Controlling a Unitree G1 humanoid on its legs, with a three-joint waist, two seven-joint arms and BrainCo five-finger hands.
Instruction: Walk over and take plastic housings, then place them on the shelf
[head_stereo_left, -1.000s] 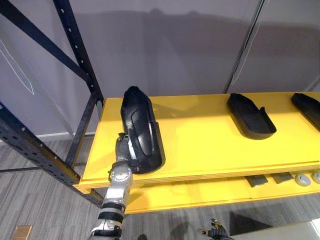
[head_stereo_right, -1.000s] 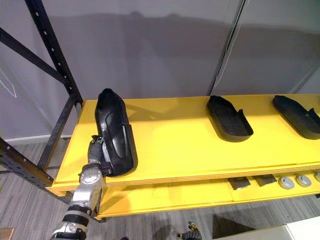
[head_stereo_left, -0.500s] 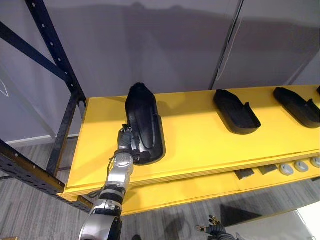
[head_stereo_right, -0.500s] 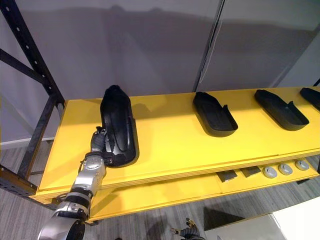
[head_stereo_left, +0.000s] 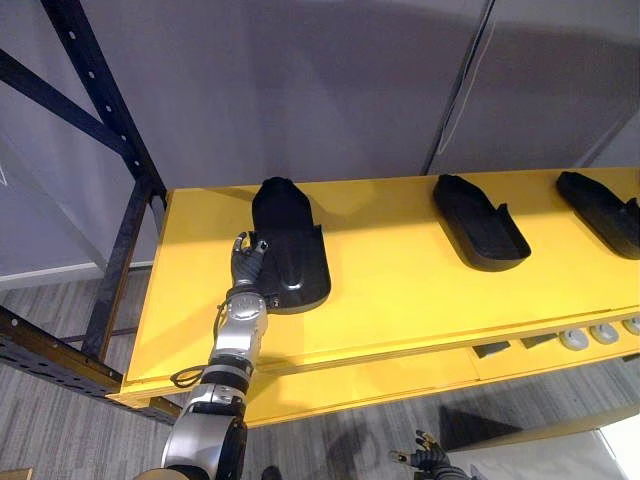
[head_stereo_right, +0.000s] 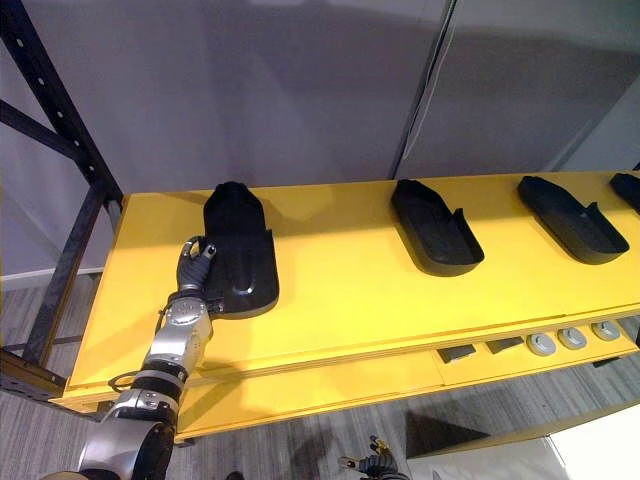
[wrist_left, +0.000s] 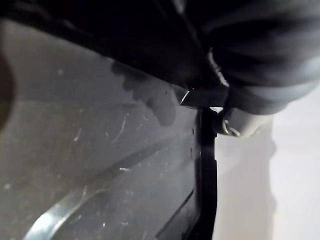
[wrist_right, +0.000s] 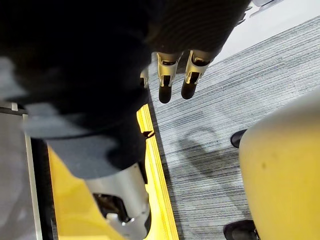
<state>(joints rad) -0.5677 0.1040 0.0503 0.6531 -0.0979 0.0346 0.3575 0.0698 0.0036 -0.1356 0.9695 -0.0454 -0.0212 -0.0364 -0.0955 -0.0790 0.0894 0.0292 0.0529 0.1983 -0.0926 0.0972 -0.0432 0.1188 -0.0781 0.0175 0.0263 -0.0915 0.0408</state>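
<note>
A long black plastic housing (head_stereo_left: 290, 248) lies flat on the left part of the yellow shelf (head_stereo_left: 390, 300). My left hand (head_stereo_left: 246, 264) rests against its left near edge with the fingers stretched upward and not wrapped round it. In the left wrist view the housing's scratched dark surface (wrist_left: 100, 165) is very close. Three more black housings (head_stereo_left: 480, 222) (head_stereo_left: 601, 211) lie further right on the same shelf. My right hand (wrist_right: 173, 80) hangs low over the grey floor with straight fingers and holds nothing.
A black perforated rack upright (head_stereo_left: 105, 145) with a diagonal brace stands at the shelf's left end. A lower yellow board carries small grey round parts (head_stereo_left: 590, 336) and dark blocks (head_stereo_left: 490, 350). A grey wall closes the back. A pale table corner (head_stereo_left: 622, 458) shows at the lower right.
The housing, held tilted on its edge a second ago, now lies flat on the shelf. The left hand's fingers have uncurled from it. The camera has shifted.
</note>
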